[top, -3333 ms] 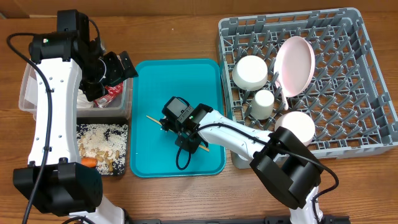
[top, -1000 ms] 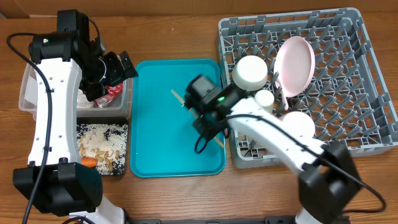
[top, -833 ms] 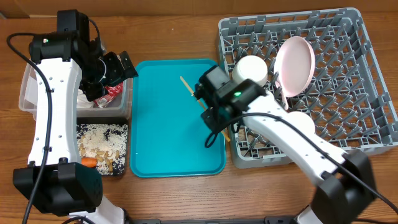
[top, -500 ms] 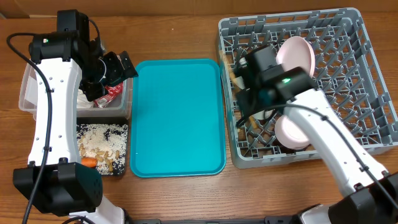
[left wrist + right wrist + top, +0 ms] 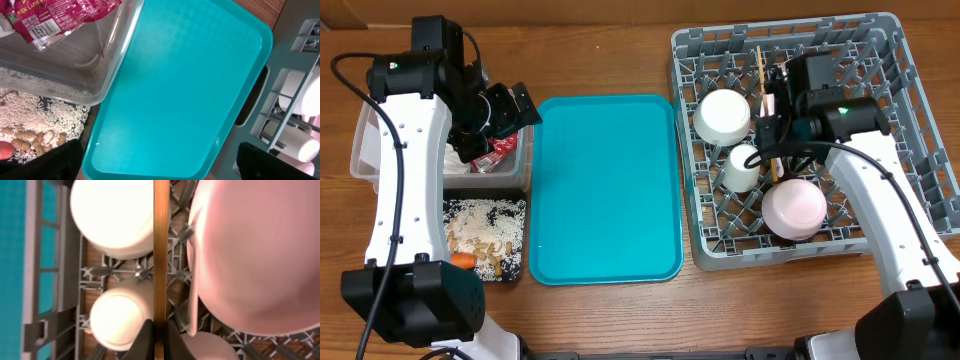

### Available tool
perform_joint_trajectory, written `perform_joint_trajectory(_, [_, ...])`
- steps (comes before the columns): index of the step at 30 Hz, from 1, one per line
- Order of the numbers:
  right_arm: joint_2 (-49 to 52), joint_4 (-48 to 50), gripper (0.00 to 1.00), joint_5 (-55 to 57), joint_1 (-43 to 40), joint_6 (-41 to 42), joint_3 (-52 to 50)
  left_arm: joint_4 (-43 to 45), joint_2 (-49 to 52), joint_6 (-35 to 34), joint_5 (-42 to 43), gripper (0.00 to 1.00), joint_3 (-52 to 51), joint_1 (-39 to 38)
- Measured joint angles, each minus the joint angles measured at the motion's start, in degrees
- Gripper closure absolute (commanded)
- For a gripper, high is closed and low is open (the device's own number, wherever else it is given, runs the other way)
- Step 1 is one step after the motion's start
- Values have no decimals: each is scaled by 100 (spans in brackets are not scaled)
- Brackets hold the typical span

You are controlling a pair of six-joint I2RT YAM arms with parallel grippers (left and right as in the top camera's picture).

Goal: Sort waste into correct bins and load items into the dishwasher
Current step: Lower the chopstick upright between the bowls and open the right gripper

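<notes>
Chopstick (image 5: 760, 80) is pinched by the right gripper (image 5: 775, 125) over the dish rack (image 5: 910, 120); the left gripper (image 5: 500, 128) is spread open.

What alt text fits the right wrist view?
The right gripper pinches a thin wooden chopstick, holding it over the grey dish rack. A white bowl and small white cup sit at the picture's left, the pink plate at its right.

Pink plate (image 5: 250, 255) cut off at right edge, chopstick (image 5: 161, 250) blurred, right claw (image 5: 159, 165) cropped to dark tips at bottom centre
</notes>
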Motion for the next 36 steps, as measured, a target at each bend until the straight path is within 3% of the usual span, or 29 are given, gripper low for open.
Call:
perform_joint_trajectory(4, [142, 160, 88, 44, -31, -125, -177, 0, 0, 0, 0, 0, 0, 0])
perform_joint_trajectory(8, [374, 192, 49, 103, -31, -203, -184, 2, 0, 0, 0, 0, 0, 0])
perform_joint_trajectory(9, [426, 203, 44, 114, -31, -225, -188, 0, 0, 0, 0, 0, 0, 0])
perform_joint_trajectory(22, [485, -116, 37, 31, -31, -118, -114, 0, 0, 0, 0, 0, 0, 0])
perform_joint_trajectory(23, [444, -214, 34, -55, -31, -98, -59, 0, 0, 0, 0, 0, 0, 0])
perform_joint_trajectory(25, [310, -341, 16, -232, -31, -98, 72, 0, 0, 0, 0, 0, 0, 0])
perform_joint_trajectory(26, [149, -402, 0, -404, -31, -48, 170, 0, 0, 0, 2, 0, 0, 0])
perform_joint_trajectory(36, [-1491, -337, 0, -1646, -31, -79, 584, 0, 0, 0, 0, 0, 0, 0])
